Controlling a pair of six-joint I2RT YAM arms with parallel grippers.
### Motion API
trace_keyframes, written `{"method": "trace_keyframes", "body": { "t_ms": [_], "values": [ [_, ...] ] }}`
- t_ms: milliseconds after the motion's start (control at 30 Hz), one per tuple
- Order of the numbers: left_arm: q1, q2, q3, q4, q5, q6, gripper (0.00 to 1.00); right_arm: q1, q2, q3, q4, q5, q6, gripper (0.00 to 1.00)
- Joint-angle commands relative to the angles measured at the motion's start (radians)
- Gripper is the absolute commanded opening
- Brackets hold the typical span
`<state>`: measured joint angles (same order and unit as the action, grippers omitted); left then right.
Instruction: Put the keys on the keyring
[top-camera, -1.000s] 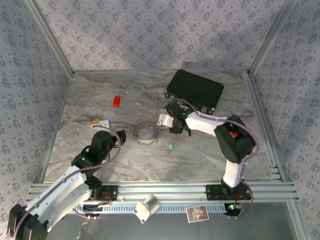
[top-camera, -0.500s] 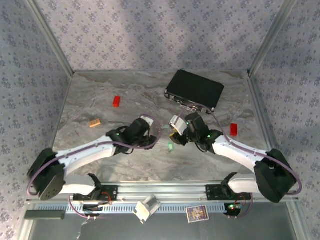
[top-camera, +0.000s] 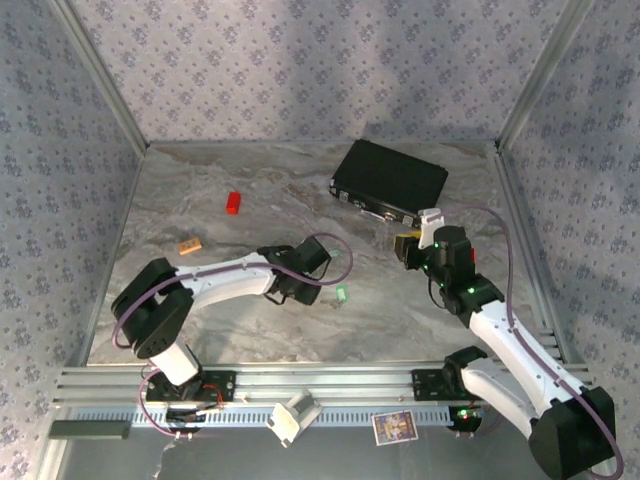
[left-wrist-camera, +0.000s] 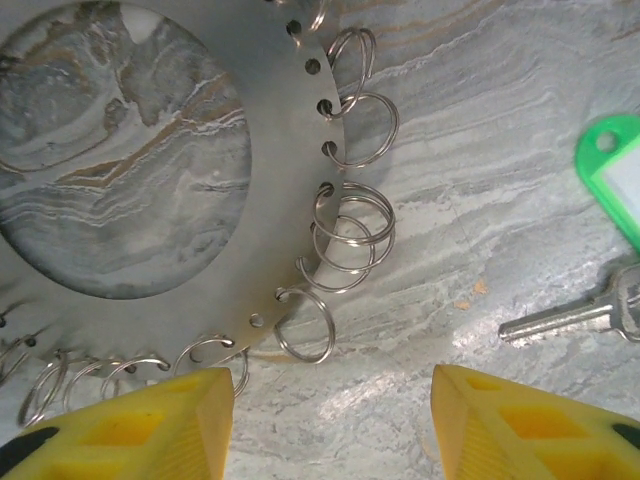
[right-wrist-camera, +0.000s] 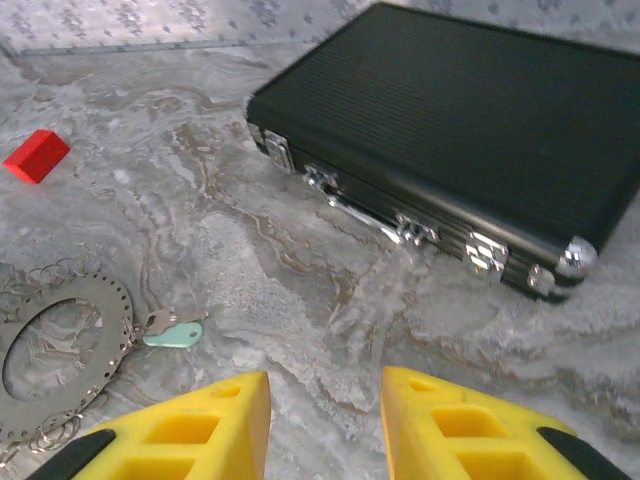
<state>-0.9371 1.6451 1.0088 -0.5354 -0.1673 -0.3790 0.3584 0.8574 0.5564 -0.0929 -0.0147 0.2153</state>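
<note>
Left gripper just beside the mint-green key

The top camera looks down from behind the arms over the whole table. The left wrist camera faces straight down, close above the keyring. The right wrist camera (lower-angled, farther off) shares that ring with it, and the black case with the top view.

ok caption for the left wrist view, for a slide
Open left hand over the keyring rim, a key lying beside it
</note>
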Motion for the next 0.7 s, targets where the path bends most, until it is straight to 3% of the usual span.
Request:
{"method": "trace_keyframes", "body": {
  "t_ms": [0, 200, 667],
  "values": [
    [-0.005, 0.038, 0.056, -0.053, 0.014, -0.007, 0.51, -0.011, 0.017, -0.009, -0.068, -0.026, 0.091, 0.35],
    [-0.005, 0.072, 0.068, -0.052, 0.001, -0.009, 0.42, -0.016, 0.028, -0.012, -0.067, -0.035, 0.094, 0.35],
    [-0.005, 0.127, 0.088, -0.058, -0.050, -0.011, 0.35, -0.029, 0.047, -0.015, -0.053, -0.050, 0.088, 0.34]
  ]
}}
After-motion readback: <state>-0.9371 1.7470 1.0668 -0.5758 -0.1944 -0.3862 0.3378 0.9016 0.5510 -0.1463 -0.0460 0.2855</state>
